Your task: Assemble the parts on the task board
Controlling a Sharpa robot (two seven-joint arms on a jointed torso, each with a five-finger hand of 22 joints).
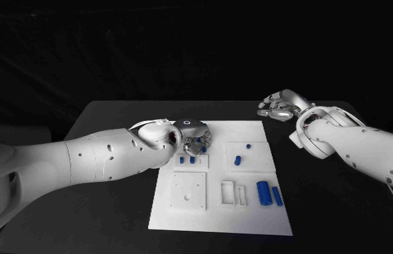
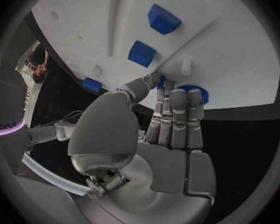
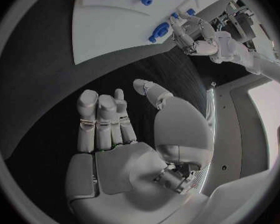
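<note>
The white task board (image 1: 246,214) lies in the middle of the black table. My left hand (image 1: 192,136) hovers over its far left corner, fingers pointing down. In the left wrist view, the left hand (image 2: 159,129) has its fingers part open over a blue round part (image 2: 199,92) at the board's (image 2: 227,59) edge. The part is mostly hidden behind the fingers. Two blue blocks (image 1: 187,159) stand in a raised plate just in front of that hand. My right hand (image 1: 281,106) hangs off the board at the far right, its fingers (image 3: 99,114) loosely apart and holding nothing.
Two blue cylinders (image 1: 270,194) lie near the board's right front. Two small blue pieces (image 1: 237,161) (image 1: 247,147) sit on a raised plate right of centre. A white plate with holes (image 1: 188,191) and slotted white blocks (image 1: 233,192) occupy the front half.
</note>
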